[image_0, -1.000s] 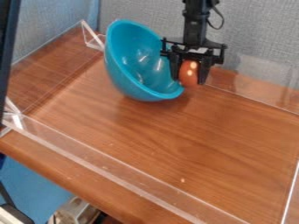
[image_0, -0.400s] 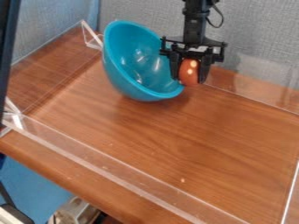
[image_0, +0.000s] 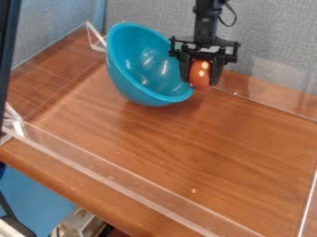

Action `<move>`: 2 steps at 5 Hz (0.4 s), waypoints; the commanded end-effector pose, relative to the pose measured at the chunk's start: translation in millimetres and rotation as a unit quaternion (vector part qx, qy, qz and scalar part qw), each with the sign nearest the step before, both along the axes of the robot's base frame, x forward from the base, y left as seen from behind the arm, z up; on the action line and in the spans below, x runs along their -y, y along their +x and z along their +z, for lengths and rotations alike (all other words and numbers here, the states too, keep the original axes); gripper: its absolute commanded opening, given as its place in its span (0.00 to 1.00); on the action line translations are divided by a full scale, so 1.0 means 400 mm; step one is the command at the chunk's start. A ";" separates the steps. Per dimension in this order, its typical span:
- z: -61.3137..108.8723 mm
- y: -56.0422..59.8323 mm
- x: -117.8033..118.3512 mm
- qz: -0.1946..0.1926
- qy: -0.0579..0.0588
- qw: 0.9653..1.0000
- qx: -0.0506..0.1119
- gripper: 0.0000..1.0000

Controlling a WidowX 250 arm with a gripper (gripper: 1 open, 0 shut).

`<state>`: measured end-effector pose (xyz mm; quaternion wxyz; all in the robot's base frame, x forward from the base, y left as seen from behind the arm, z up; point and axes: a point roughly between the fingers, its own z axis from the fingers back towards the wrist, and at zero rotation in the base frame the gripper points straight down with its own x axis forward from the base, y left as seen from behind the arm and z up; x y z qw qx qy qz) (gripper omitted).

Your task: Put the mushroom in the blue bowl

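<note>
The blue bowl (image_0: pixel 145 67) lies tipped on its side at the back of the wooden table, its opening turned up and to the right. My gripper (image_0: pixel 201 76) hangs just right of the bowl's rim, shut on the mushroom (image_0: pixel 201 75), whose reddish-brown cap shows between the black fingers. The mushroom is held a little above the table, beside the bowl and not inside it. Its stem is hidden.
A low clear acrylic wall (image_0: pixel 74 148) runs around the wooden table top (image_0: pixel 186 148). A clear upright panel (image_0: pixel 279 79) stands behind the gripper at the back right. The table's front edge drops off at the lower left.
The gripper with the mushroom has risen slightly. The bowl has tipped a little to the left.
</note>
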<state>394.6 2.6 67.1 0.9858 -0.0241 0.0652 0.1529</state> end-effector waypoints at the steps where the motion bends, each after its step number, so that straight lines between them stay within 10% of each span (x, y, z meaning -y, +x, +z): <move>1: 0.083 0.021 -0.020 0.014 0.002 0.999 0.044 0.00; 2: 0.085 0.023 -0.021 0.019 0.002 0.999 0.045 0.00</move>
